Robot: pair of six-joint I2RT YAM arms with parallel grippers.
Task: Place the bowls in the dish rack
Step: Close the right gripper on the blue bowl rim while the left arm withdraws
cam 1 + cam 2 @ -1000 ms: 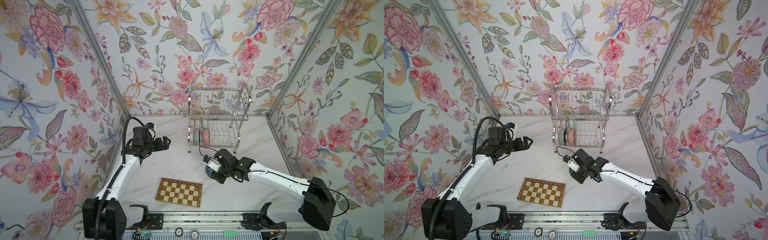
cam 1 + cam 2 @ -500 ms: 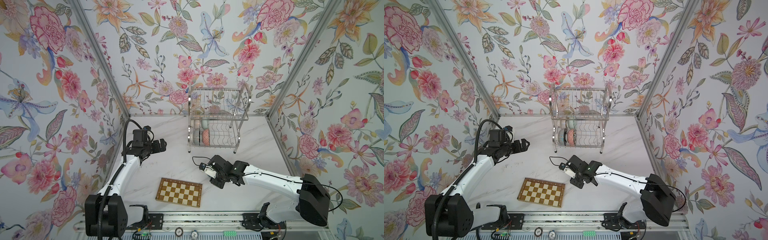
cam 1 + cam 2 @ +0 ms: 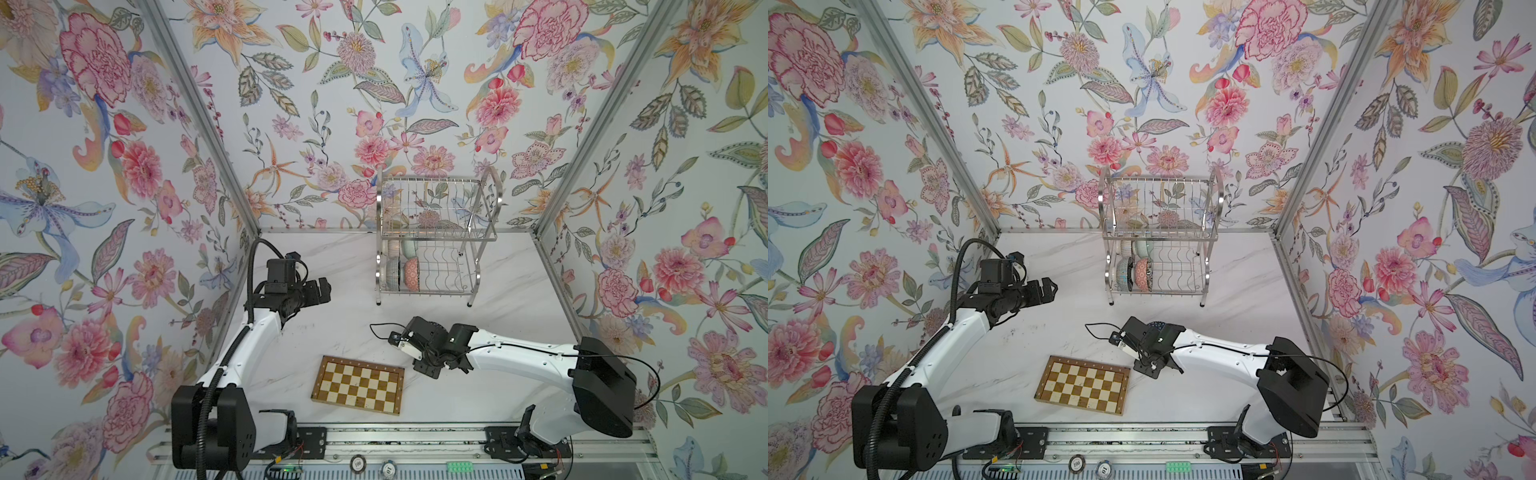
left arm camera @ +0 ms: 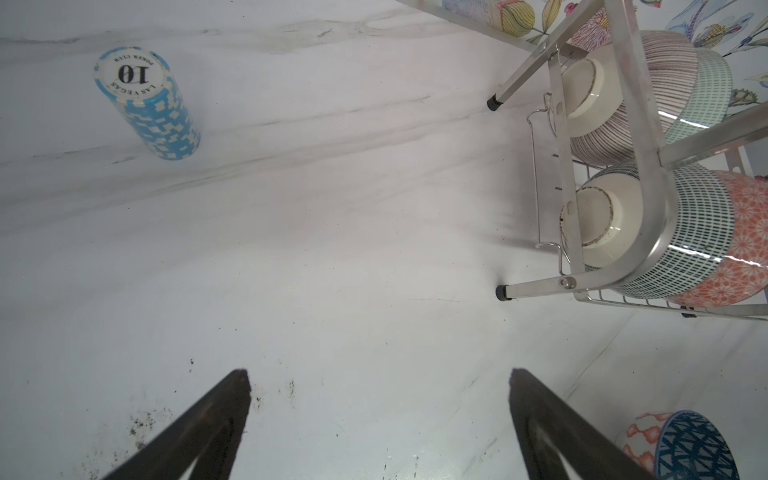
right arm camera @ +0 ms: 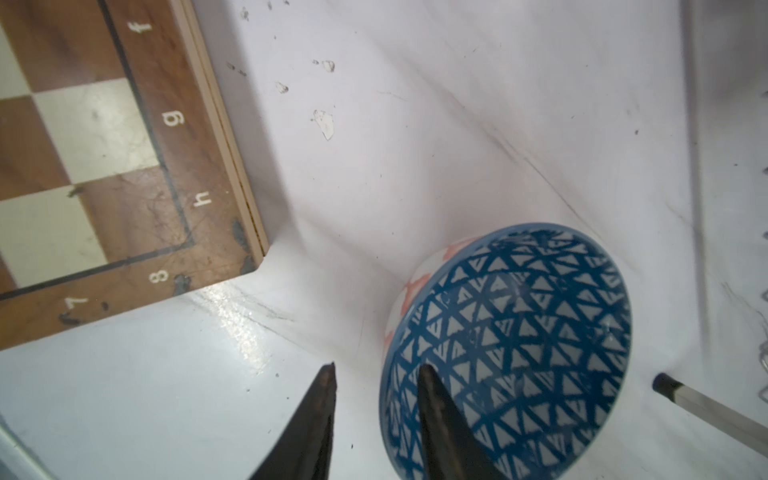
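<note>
Right wrist view: blue lattice bowl (image 5: 519,345) upright on the bench (image 5: 415,166), just beyond the far right corner of the chessboard (image 5: 104,166). Its rim sits between the right fingers (image 5: 440,415), which are narrowed: one inside, one outside, the outer not yet touching the wall. Left wrist view: left fingers (image 4: 199,428) spread wide, holding nothing, over bare bench. Both top views: dish rack (image 3: 436,179) far centre, four bowls (image 3: 411,272) on edge at left end of lower tier. Blue poker chip stack (image 4: 153,108) well apart from the rack.
</note>
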